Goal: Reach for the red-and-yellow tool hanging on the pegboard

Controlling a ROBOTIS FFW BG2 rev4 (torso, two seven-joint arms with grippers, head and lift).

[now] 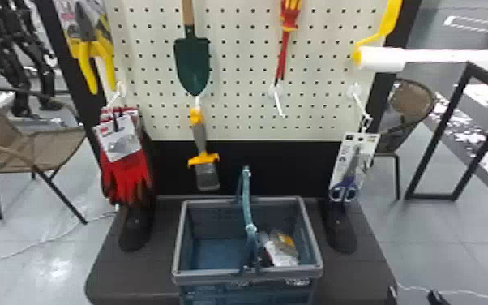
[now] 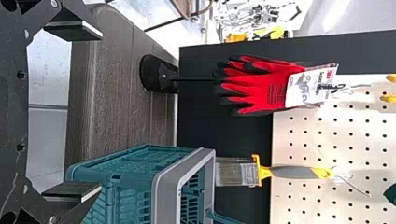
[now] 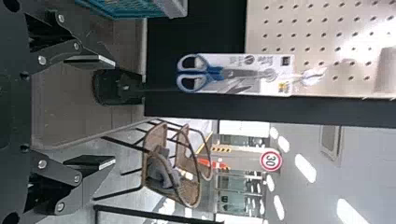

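In your left wrist view the fingers of the left claw (image 2: 100, 111) are spread with nothing between them, and in your right wrist view the right claw (image 3: 113, 112) is also spread and empty. The red-and-yellow tool (image 1: 284, 44) hangs on the pegboard (image 1: 237, 75) in your head view — it is to the right of the green trowel (image 1: 192, 61), and higher than the packaged scissors (image 1: 352, 162). Below the board you can see the basket (image 1: 177, 243), which stands on the dark base (image 1: 133, 276) — some packaged item (image 1: 283, 247) lies inside, at its right side.
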